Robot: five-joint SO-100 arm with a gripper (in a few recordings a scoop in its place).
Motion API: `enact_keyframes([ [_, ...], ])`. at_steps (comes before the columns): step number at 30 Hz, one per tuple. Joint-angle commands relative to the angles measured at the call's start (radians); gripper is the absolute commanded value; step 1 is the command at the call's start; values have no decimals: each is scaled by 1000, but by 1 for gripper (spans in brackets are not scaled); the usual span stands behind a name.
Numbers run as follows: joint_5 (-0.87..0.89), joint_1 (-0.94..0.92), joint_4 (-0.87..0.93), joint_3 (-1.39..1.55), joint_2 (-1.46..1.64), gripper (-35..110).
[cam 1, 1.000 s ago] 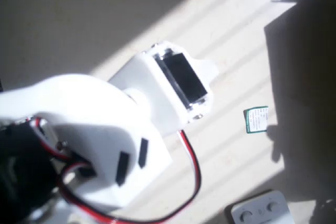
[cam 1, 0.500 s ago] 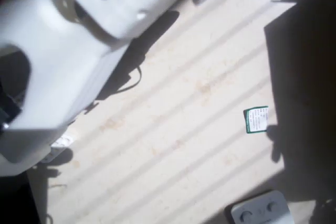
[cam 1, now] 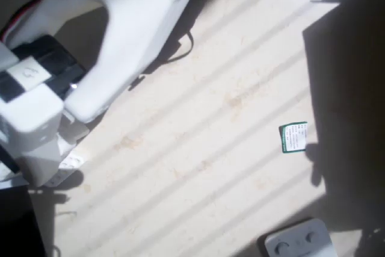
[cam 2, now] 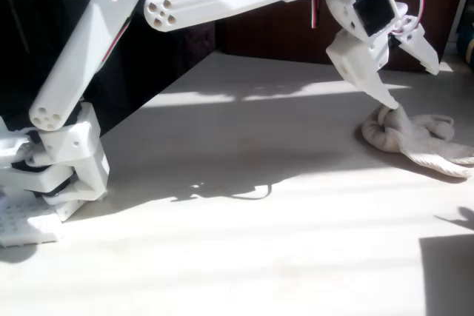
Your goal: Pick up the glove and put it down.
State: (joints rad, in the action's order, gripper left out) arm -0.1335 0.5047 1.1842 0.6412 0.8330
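Note:
In the fixed view the beige glove (cam 2: 416, 140) lies crumpled on the table at the right, its stubby fingers pointing right. My white gripper (cam 2: 414, 84) hangs just above its left end and is open. The lower finger (cam 2: 379, 88) points down, and its tip touches a bunched-up fold of the glove. The other finger (cam 2: 421, 48) is spread out to the right, clear of the fabric. In the overhead view the white arm (cam 1: 114, 22) fills the upper left.
A small green-and-white card (cam 1: 293, 137) lies on the table at the right of the overhead view, beside a dark shadow. A grey device with buttons (cam 1: 299, 240) sits at the bottom edge. The arm's base (cam 2: 52, 175) stands at the left in the fixed view.
In the overhead view the arm has swung from the middle of the picture up into the upper left, baring the table's centre. The card and the device have not moved.

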Motion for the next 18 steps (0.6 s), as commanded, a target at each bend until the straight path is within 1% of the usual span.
enact_keyframes([
  [1, 8, 21, 25, -52, -31, 34],
  [10, 8, 20, 12, -63, -129, 33],
  [18, 9, 51, -34, -140, -160, 33],
])
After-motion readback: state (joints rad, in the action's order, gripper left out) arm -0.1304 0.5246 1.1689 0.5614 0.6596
